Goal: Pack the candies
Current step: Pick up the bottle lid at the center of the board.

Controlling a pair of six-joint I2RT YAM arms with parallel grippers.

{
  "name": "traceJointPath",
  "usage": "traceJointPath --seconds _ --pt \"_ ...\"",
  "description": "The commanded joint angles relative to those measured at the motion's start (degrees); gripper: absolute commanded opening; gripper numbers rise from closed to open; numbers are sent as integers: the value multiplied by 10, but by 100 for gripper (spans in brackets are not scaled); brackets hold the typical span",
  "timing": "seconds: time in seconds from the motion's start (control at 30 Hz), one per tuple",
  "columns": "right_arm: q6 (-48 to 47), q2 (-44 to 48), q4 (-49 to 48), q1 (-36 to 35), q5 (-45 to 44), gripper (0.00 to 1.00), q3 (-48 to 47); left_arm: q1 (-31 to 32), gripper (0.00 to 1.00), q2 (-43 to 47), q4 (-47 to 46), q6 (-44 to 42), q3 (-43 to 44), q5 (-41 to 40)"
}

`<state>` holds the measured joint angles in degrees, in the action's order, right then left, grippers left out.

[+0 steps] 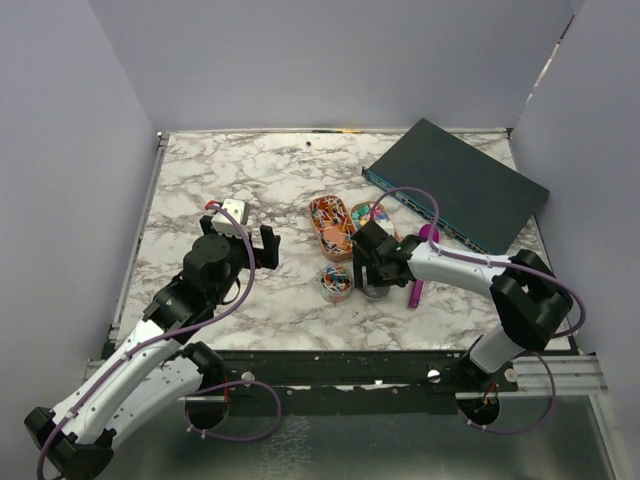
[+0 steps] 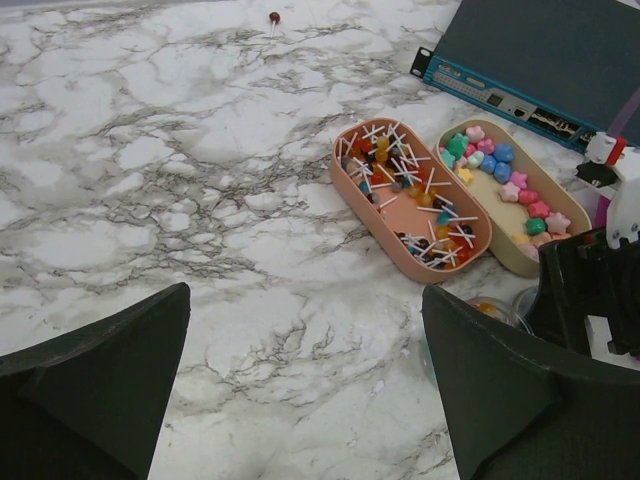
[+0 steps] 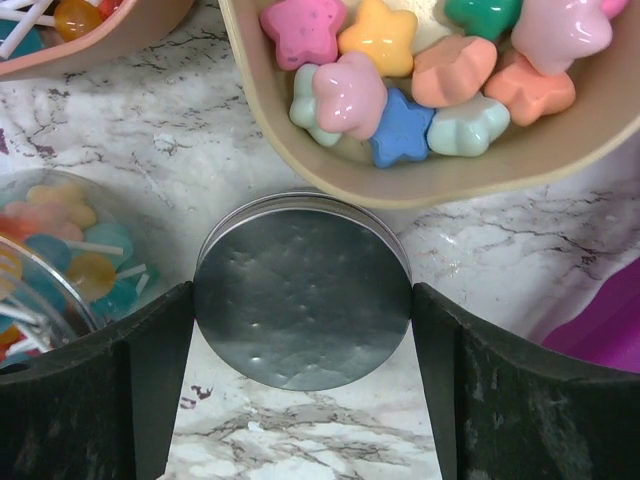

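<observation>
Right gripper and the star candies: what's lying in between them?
A round silver lid, between the fingers of the right gripper, beside the beige tray of candies. The right wrist view shows it.

We find the left arm [image 1: 150,345] stretched from its base at the near left edge, forward and slightly inward, with the wrist held high. The left gripper [image 1: 262,247] hangs in the air, its two dark fingers [image 2: 95,400] spread wide apart. The right arm [image 1: 500,290] bends sharply at the elbow and reaches leftward, wrist tipped down. The right gripper [image 1: 368,272] points straight down, and its fingers [image 3: 520,400] touch opposite edges of a round metal lid [image 3: 300,290].
</observation>
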<state>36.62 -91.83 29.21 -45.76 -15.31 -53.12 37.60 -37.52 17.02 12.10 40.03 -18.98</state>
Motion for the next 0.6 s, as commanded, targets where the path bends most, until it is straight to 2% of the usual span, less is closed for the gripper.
traceJointPath --seconds 0.0,0.27,0.57 --pt "7 41 27 -5 -5 77 10 -2 99 5 3 -7 0 -11" --pt "-14 97 81 -6 11 75 -7 -2 99 2 3 -6 0 -12" --pt "-57 134 130 -6 45 74 -89 -2 99 1 3 -5 1 -10"
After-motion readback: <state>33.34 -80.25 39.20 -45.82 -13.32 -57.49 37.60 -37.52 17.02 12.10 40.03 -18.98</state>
